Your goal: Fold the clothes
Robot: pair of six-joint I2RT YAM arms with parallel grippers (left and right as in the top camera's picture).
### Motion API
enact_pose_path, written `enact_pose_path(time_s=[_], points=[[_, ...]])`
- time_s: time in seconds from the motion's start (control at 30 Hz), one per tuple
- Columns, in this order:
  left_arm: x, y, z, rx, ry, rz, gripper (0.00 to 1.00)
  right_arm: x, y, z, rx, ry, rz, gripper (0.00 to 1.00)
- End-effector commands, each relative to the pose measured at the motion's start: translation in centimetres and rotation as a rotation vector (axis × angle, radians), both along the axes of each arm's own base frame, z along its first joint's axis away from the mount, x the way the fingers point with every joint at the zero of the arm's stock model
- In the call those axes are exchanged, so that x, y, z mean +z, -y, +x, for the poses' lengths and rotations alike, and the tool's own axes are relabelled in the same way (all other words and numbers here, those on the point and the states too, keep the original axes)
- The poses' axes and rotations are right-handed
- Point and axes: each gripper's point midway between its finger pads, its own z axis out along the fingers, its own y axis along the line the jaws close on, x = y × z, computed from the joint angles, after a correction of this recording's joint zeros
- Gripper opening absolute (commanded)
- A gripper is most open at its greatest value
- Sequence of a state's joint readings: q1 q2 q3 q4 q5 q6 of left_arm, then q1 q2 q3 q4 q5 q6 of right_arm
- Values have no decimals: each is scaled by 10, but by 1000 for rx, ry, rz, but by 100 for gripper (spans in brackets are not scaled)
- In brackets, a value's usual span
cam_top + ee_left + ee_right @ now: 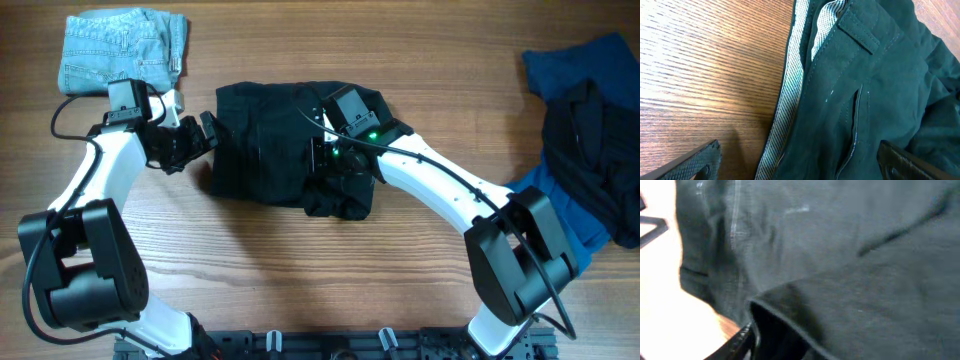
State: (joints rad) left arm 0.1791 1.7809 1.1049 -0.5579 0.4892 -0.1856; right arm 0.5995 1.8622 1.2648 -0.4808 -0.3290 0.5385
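Black shorts lie in a bunched, partly folded heap in the middle of the wooden table. The left gripper sits at the left edge of the heap. Its two fingers are spread wide and hold nothing. In the left wrist view, one finger is over bare wood and the other is over the black cloth. That view shows the waistband with its gray and white dotted lining, a belt loop and a thin pocket slit.

The right gripper is down on the right part of the heap, right against the cloth. The right wrist view is blurry and full of dark cloth, with only one finger showing at the bottom. I cannot tell if those fingers are spread or pinching the cloth.

Pale blue jean shorts lie folded at the far left corner, apart from the black shorts. At the far right edge, a dark blue garment lies in a pile with a black garment on top of it.
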Motion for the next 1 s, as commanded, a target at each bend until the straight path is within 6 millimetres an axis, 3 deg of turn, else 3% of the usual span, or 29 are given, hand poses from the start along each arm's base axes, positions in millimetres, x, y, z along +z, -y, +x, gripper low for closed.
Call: enact_pose_path(time_s=[0.0, 0.1, 0.2, 0.27, 0.3, 0.37, 0.43, 0.57, 0.67, 0.97], points=[[6, -1, 0, 10, 13, -15, 100, 21, -30, -10, 176, 27, 156, 53], [6, -1, 0, 10, 13, -15, 100, 43, -44, -11, 269, 62, 228, 54], [6, -1, -1, 10, 12, -15, 100, 57, -35, -4, 238, 83, 163, 54], [5, -1, -3, 7, 3, -7, 100, 81, 17, 19, 15, 120, -26, 59], [4, -3, -3, 10, 1, 0, 100, 87, 30, 22, -25, 125, -50, 64], [2, -6, -4, 17, -6, 21, 100, 102, 64, 28, -119, 130, -91, 87], [2, -8, -4, 20, -8, 31, 100, 107, 93, 30, -181, 104, -105, 93], [1, -8, -4, 21, -9, 30, 100, 89, 146, 26, -289, -21, -157, 99], [1, -7, -6, 20, -16, 29, 100, 65, 171, 21, -344, -96, -167, 100], [0, -7, -7, 20, -22, 28, 100, 5, 186, 24, -390, -156, 16, 100]])
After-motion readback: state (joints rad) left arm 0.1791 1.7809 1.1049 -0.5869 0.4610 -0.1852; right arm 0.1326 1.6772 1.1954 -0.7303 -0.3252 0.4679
